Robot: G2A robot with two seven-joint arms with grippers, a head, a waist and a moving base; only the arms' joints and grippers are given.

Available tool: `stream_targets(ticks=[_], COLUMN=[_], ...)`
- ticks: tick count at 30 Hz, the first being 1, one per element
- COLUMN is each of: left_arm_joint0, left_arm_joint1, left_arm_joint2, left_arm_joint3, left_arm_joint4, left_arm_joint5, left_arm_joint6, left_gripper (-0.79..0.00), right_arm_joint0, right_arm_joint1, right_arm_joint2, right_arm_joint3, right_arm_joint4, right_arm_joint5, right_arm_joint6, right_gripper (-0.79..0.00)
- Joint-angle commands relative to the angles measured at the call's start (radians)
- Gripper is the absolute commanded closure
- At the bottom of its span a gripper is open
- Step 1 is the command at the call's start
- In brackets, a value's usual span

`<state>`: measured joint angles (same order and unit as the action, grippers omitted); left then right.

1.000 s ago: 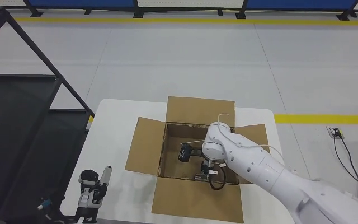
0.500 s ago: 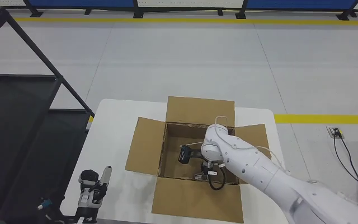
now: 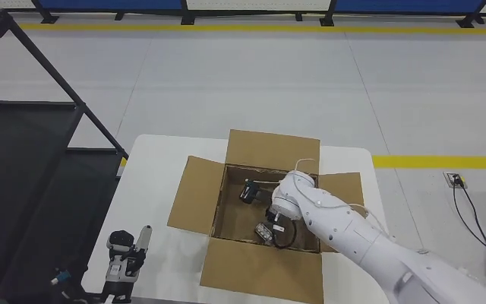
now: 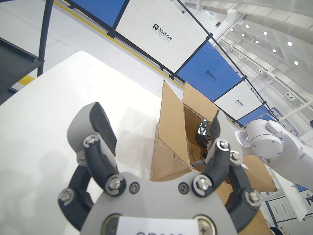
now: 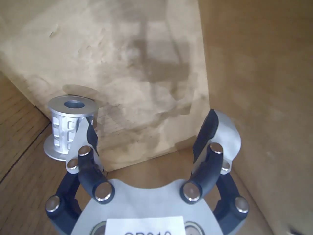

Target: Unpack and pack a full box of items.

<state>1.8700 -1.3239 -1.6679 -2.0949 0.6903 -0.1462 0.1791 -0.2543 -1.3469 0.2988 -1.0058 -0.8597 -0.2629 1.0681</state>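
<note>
Our right jaws gaped wide, empty, inside the cardboard box (image 5: 256,62); the toothed metal pulley (image 5: 64,123) stood just outside them, so we needed to centre first.

My right arm (image 3: 326,220) covers part of the box (image 3: 272,150) floor from above; what lies beneath, I can't tell. One finger (image 5: 90,133) of my right gripper (image 5: 150,121) hides part of the metal spool (image 5: 63,123).
</note>
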Motion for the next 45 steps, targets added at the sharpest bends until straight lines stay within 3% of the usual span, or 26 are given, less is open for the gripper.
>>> stream_targets(ticks=[1, 9, 13, 17, 26, 35, 45], left_arm_joint0=[0.000, 0.000, 0.000, 0.000, 0.000, 0.000, 0.000], left_arm_joint1=[0.000, 0.000, 0.000, 0.000, 0.000, 0.000, 0.000], left_arm_joint2=[0.000, 0.000, 0.000, 0.000, 0.000, 0.000, 0.000], left_arm_joint3=[0.000, 0.000, 0.000, 0.000, 0.000, 0.000, 0.000], left_arm_joint4=[0.000, 0.000, 0.000, 0.000, 0.000, 0.000, 0.000], left_arm_joint5=[0.000, 0.000, 0.000, 0.000, 0.000, 0.000, 0.000], left_arm_joint6=[0.000, 0.000, 0.000, 0.000, 0.000, 0.000, 0.000], left_gripper=[-0.785, -0.785, -0.785, -0.785, -0.785, -0.785, -0.785], right_arm_joint0=[-0.019, -0.119, -0.168, -0.161, -0.099, -0.057, -0.029], right_arm_joint1=[0.024, 0.099, 0.140, 0.146, 0.080, -0.013, -0.093], right_arm_joint2=[0.016, 0.136, 0.219, 0.253, 0.206, 0.098, 0.035], right_arm_joint3=[-0.052, -0.218, -0.281, -0.267, -0.159, -0.073, 0.009], right_arm_joint4=[-0.017, -0.064, 0.002, 0.084, 0.199, 0.143, 0.088], right_arm_joint5=[-0.028, 0.059, -0.015, -0.093, -0.102, 0.019, 0.084], right_arm_joint6=[0.025, -0.034, -0.007, 0.070, 0.084, 0.110, 0.188], right_gripper=[-0.785, -0.785, -0.785, -0.785, -0.785, -0.785, -0.785])
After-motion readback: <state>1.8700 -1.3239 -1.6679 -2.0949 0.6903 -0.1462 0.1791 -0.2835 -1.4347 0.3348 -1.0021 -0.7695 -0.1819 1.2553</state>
